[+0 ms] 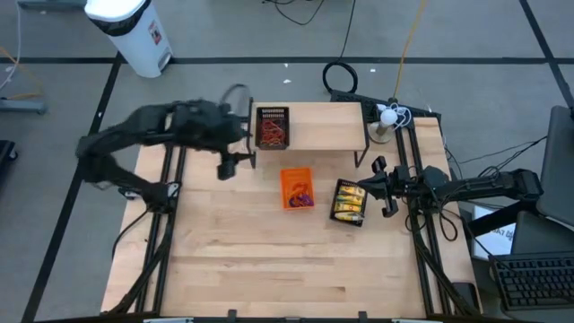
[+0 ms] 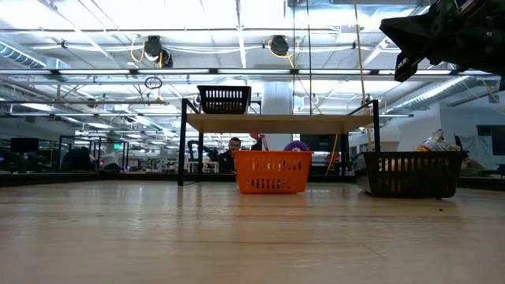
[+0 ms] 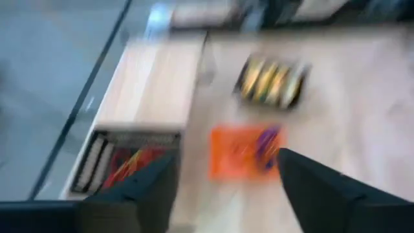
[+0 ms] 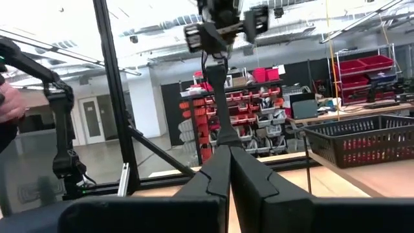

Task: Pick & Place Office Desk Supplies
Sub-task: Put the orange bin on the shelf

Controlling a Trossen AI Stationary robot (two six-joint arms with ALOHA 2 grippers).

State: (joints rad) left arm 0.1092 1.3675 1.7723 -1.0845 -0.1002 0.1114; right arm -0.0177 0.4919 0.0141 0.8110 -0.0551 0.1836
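Observation:
The small orange tray (image 1: 296, 188) stands mid-table with purple and blue rings (image 1: 305, 195) in it. A black mesh tray (image 1: 349, 202) to its right holds yellow packets (image 1: 348, 205). A second black mesh tray (image 1: 272, 127) on a raised wooden shelf (image 1: 318, 126) holds red-brown and tan rubber bands (image 1: 273, 133). My left gripper (image 1: 227, 169) is open and empty, above the table just left of the shelf; its wrist view (image 3: 223, 188) looks down on all three trays. My right gripper (image 1: 368, 188) is shut and empty, raised just right of the packet tray; it also shows in its wrist view (image 4: 229, 175).
The shelf stands on dark legs at the table's far edge. A white lamp-like object (image 1: 387, 117) sits at the far right corner. Bare wood (image 1: 269, 260) fills the near half of the table. A white bin (image 1: 134, 31) stands on the floor beyond the table.

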